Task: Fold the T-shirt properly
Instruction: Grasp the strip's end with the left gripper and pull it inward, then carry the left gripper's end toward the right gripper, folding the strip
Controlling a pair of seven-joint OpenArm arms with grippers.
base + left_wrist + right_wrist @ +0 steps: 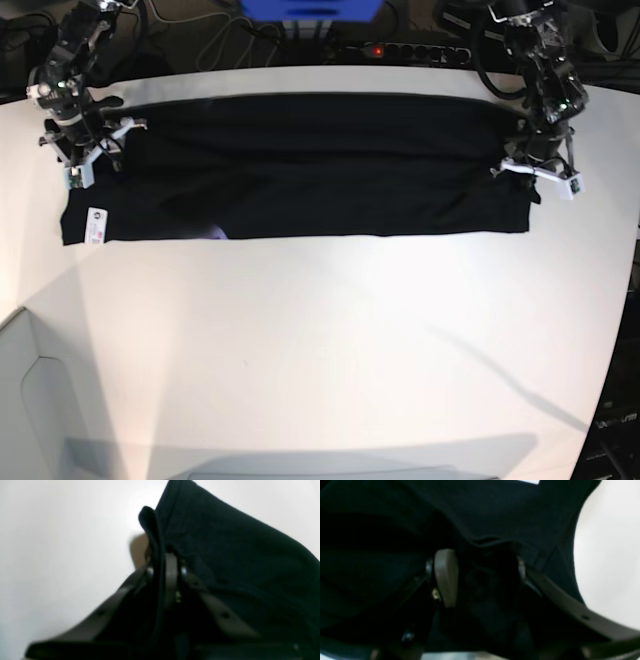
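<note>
The T-shirt (300, 165) covers a long band across the far part of the table (330, 340), with a hand at each end of it. Nearer than its near edge the white top lies bare from left to right. Cables (200, 40) crowd the far edge.

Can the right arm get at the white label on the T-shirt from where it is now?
Probably yes: the white label lies exposed on the T-shirt just below the right gripper, with nothing between them. Its jaws stand open over dark cloth.

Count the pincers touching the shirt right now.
2: left pincer pinches a hem fold of the T-shirt at its one end; right pincer straddles cloth at the other, open.
</note>
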